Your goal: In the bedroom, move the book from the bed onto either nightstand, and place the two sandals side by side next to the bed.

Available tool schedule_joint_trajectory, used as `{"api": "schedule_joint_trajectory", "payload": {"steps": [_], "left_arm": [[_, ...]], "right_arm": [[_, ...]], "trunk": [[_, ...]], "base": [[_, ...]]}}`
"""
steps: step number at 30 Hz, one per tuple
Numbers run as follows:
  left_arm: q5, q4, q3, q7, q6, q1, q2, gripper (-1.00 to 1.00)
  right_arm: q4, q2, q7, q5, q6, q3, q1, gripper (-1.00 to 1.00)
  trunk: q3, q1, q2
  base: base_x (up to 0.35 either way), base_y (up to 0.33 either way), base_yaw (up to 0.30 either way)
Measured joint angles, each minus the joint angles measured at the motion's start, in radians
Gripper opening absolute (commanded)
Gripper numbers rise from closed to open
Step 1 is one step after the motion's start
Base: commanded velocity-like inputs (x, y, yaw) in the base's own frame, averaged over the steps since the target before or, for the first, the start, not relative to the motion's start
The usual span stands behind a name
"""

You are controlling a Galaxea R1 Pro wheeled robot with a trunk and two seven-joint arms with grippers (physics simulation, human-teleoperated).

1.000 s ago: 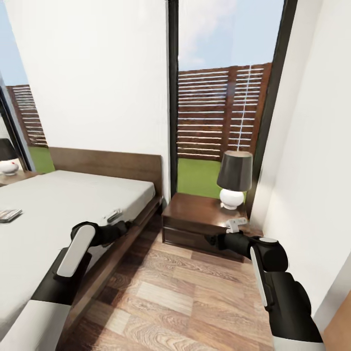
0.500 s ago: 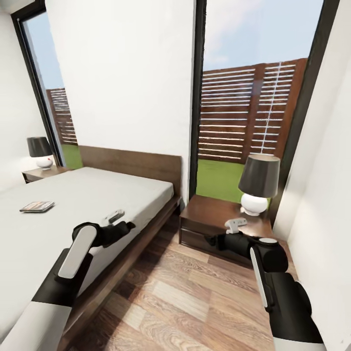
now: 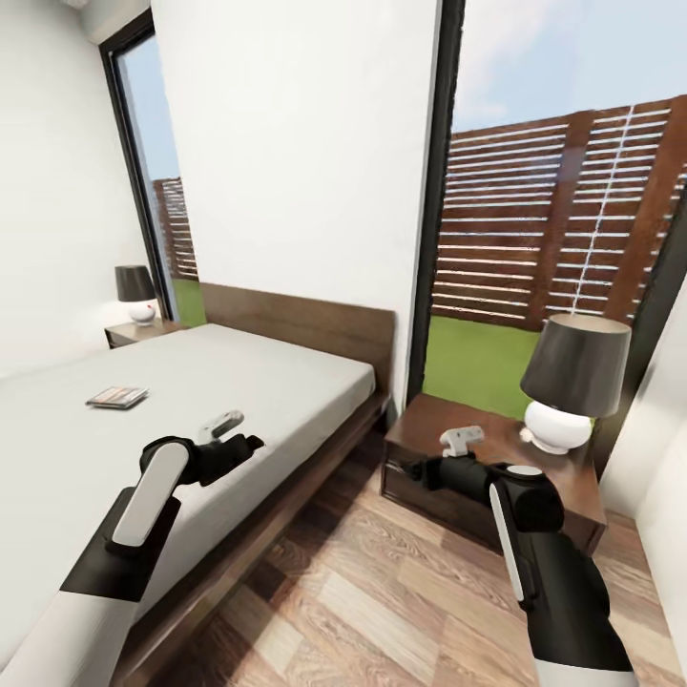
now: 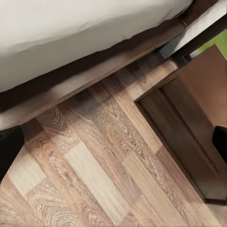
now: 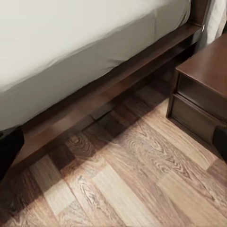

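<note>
Though the book [image 3: 117, 397] is small in the head view, it reads as a thin paperback lying flat on the bed [image 3: 239, 382], well out on the mattress and well apart from both arms. It should be light and a little floppy, and the soft mattress gives under it, so I judge that a pinch across one free edge, or a slide toward the bed's side to get a jaw beneath, suits it better than a press from above.

Beside the bed stands the near nightstand [image 3: 448, 429] with a lamp [image 3: 572, 382] toward its back; a second nightstand [image 3: 134, 330] sits at the far side. No sandals can be made out.

Both arms are held low and forward. The left gripper [image 3: 221, 425] hangs above the bed's edge and the right gripper [image 3: 462, 437] above the near nightstand; whether their jaws are wide or narrow I cannot tell, and nothing appears to be held.
</note>
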State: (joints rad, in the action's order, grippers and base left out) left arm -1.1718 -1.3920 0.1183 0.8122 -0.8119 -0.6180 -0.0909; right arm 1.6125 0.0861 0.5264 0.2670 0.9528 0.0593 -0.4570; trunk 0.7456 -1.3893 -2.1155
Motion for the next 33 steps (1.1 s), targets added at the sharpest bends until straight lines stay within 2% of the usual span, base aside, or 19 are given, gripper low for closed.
{"api": "schedule_joint_trajectory", "payload": {"steps": [20, 33], "left_arm": [[0.002, 0.008, -0.001, 0.001, 0.001, 0.001, -0.002, 1.0], [0.005, 0.014, -0.002, 0.0, 0.004, 0.001, -0.002, 1.0]], "right_arm": [[0.0, -0.001, 0.0, 0.0, -0.001, 0.0, 0.003, 1.0], [0.0, 0.0, -0.001, 0.0, -0.002, -0.001, 0.004, 1.0]], "trunk": [[0.0, 0.0, 0.0], [0.0, 0.0, 0.0]], "base": [[0.28, -0.2, 0.287], [0.12, -0.295, 0.287]]}}
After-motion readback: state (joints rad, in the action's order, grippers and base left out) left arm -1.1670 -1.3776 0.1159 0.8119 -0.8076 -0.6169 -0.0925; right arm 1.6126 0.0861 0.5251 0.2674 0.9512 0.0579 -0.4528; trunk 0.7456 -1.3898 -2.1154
